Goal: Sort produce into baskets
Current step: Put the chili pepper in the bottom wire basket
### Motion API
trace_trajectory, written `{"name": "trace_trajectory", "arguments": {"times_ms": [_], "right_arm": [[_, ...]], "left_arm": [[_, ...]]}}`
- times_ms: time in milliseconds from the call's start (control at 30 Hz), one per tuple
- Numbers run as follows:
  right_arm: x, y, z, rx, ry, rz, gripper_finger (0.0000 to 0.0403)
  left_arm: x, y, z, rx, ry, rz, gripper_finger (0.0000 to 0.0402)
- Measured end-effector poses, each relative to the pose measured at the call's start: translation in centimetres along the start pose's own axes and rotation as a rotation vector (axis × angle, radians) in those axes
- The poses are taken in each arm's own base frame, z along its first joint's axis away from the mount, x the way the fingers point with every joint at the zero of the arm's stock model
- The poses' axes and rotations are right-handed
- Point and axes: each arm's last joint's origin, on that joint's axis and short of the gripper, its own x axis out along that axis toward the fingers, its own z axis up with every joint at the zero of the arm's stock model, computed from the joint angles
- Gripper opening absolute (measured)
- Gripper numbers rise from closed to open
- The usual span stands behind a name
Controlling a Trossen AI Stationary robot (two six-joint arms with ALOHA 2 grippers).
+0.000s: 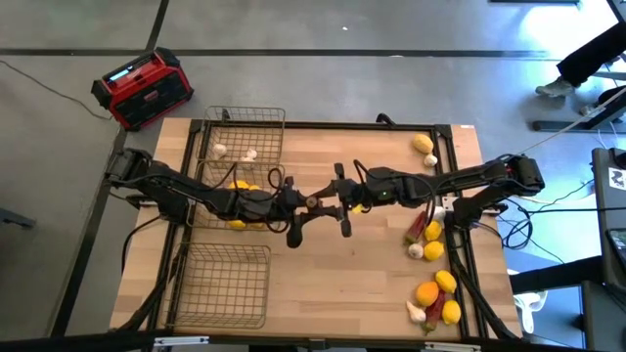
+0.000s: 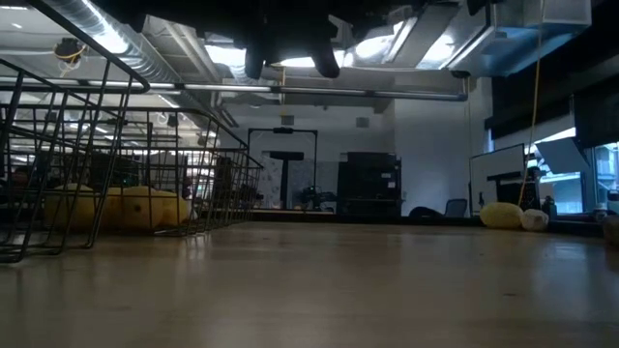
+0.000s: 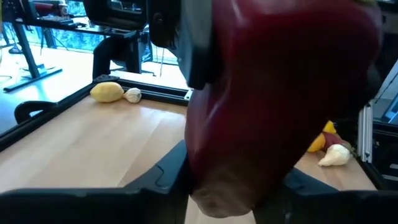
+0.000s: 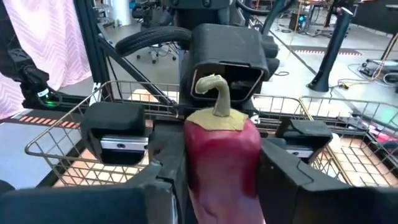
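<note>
Two arms meet over the table's centre, one red chili pepper [image 4: 222, 158] between them.

We see a pale wooden table [image 1: 323, 284] on a grey floor, a dim room with ceiling ducts behind. Three wire baskets [image 1: 227, 284] line the frame's left; the middle one holds lemons [image 1: 240, 186], the upper one garlic. More produce [image 1: 435, 293] lies at right. A red-and-black box [image 1: 142, 88] sits upper left. The right gripper [image 4: 217, 186] clamps the pepper; the left gripper [image 3: 230, 193] closes on its other end.
</note>
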Motion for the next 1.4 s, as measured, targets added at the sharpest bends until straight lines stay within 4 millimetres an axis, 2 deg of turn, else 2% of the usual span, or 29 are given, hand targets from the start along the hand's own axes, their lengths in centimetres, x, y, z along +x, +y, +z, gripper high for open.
{"name": "trace_trajectory", "arguments": {"times_ms": [167, 300, 467, 600, 767, 900, 1033, 1233, 1400], "right_arm": [[0.0, 0.0, -0.1, 0.037, 0.009, 0.006, 0.0146], [-0.5, 0.1, 0.1, 0.036, 0.031, 0.025, 0.0193], [-2.9, 0.2, 1.3, 0.036, 0.076, 0.051, 0.0247], [-4.9, 0.3, 1.4, 0.026, 0.183, 0.055, 0.027], [-6.5, 0.4, 0.4, 0.05, 0.343, 0.05, 0.0277], [-6.8, 0.5, -0.9, 0.119, 0.45, 0.039, 0.0274], [-7.0, 0.5, -2.2, 0.154, 0.505, 0.019, 0.0273], [-7.1, 0.5, -3.7, 0.169, 0.544, -0.02, 0.0273], [-7.1, 0.4, -4.1, 0.165, 0.555, -0.05, 0.0273]], "left_arm": [[0.0, 0.0, 0.0, 0.001, 0.005, -0.006, 0.0111], [-0.2, -0.1, 0.0, 0.006, 0.015, -0.015, 0.012], [-1.2, -0.4, 0.4, 0.034, 0.055, -0.02, 0.0113], [-2.5, -0.9, 1.7, 0.052, 0.11, -0.035, 0.0112], [-4.2, -1.8, 3.8, 0.028, 0.223, -0.043, 0.0116], [-5.6, -3.1, 5.3, 0.045, 0.335, -0.06, 0.0117], [-7.3, -4.5, 6.0, 0.037, 0.467, -0.07, 0.0117], [-10.1, -6.8, 5.9, -0.068, 0.607, -0.086, 0.0118], [-12.6, -9.1, 4.9, -0.247, 0.745, -0.149, 0.0118]]}}
